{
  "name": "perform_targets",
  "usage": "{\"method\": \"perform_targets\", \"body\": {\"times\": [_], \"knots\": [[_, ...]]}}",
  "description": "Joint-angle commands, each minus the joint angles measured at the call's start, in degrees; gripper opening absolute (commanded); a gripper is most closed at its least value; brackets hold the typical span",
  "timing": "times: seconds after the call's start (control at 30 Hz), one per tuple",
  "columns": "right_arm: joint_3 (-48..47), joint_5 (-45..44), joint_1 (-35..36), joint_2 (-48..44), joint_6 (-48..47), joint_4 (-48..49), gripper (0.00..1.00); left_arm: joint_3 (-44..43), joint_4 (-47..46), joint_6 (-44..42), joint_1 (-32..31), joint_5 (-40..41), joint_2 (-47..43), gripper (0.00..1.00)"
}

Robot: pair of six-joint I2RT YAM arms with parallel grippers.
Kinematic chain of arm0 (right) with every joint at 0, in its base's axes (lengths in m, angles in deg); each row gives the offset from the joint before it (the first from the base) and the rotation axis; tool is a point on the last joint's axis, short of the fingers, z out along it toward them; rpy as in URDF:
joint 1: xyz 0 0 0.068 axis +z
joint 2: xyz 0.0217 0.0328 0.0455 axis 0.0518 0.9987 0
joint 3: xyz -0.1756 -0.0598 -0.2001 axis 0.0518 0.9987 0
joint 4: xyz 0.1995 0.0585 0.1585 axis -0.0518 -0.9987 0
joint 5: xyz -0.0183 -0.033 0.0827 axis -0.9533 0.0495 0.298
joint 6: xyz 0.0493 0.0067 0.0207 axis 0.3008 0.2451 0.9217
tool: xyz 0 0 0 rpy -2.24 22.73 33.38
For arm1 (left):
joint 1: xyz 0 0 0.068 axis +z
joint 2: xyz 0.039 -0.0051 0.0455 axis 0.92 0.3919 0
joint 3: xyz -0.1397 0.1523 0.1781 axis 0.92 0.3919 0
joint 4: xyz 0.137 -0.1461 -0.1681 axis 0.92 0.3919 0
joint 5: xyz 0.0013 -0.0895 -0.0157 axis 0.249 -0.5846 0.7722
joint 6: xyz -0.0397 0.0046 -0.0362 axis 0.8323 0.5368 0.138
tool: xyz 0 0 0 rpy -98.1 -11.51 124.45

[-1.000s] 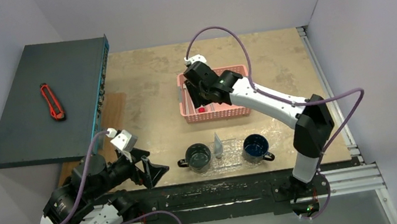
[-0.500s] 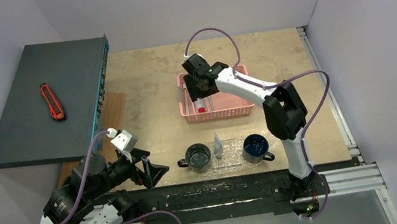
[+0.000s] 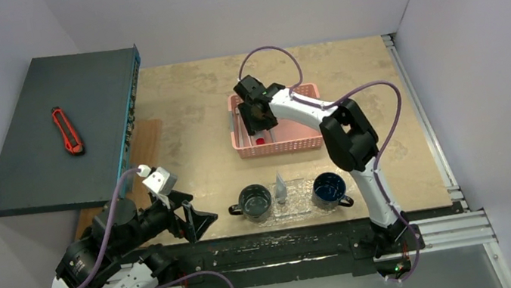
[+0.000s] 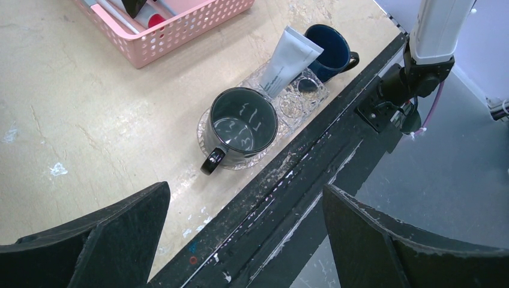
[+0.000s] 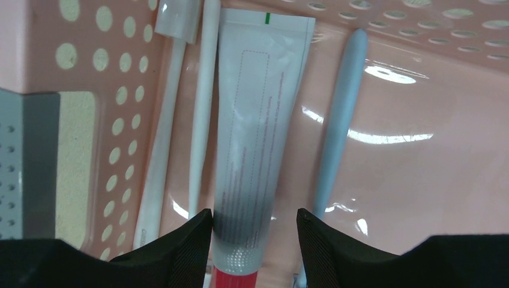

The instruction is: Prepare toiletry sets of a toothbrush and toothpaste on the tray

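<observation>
The clear bumpy tray (image 3: 298, 207) lies at the table's front edge. On it stand a dark green mug (image 3: 255, 201) and a blue mug (image 3: 329, 189), with a silvery tube (image 3: 280, 186) leaning between them. The left wrist view shows the tray (image 4: 292, 103), green mug (image 4: 242, 122), blue mug (image 4: 328, 50) and tube (image 4: 289, 59). My right gripper (image 3: 256, 118) is down in the pink basket (image 3: 298, 142). It (image 5: 254, 217) is open, straddling a second tube (image 5: 255, 144) just above its red cap (image 5: 236, 279). A pale-blue toothbrush (image 5: 336, 132) lies beside it. My left gripper (image 4: 246, 191) is open and empty.
Two white-handled toothbrushes (image 5: 201, 120) lie left of the tube against the basket wall (image 5: 126, 72). A dark grey box (image 3: 59, 127) with a red utility knife (image 3: 67, 131) sits at the far left. A black rail (image 3: 290, 242) runs along the table's front.
My right gripper has gone down into the basket over the tube, and its elbow has folded in toward the basket. The left arm has not moved.
</observation>
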Motion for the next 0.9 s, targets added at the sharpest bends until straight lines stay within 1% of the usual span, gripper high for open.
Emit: {"method": "perform_targets", "body": {"times": [0.0, 0.23, 0.6, 0.87], "knots": [[-3.06, 1.13, -0.79, 0.54, 0.3, 1.23, 0.55, -0.34, -0.8, -1.19, -0.03, 0.1, 0.03, 0.98], [-3.18, 1.82, -1.05, 2.46, 0.21, 1.42, 0.51, -0.37, -0.87, -1.28, 0.03, 0.18, 0.03, 0.97], [-2.21, 1.78, -1.0, 0.95, 0.28, 1.62, 0.28, -0.37, -0.79, -1.31, 0.16, 0.31, 0.55, 0.98], [-1.41, -0.23, -1.02, -5.29, 1.08, 1.17, 0.25, -0.43, -0.84, -1.42, 0.48, 0.27, 0.99, 0.98]]}}
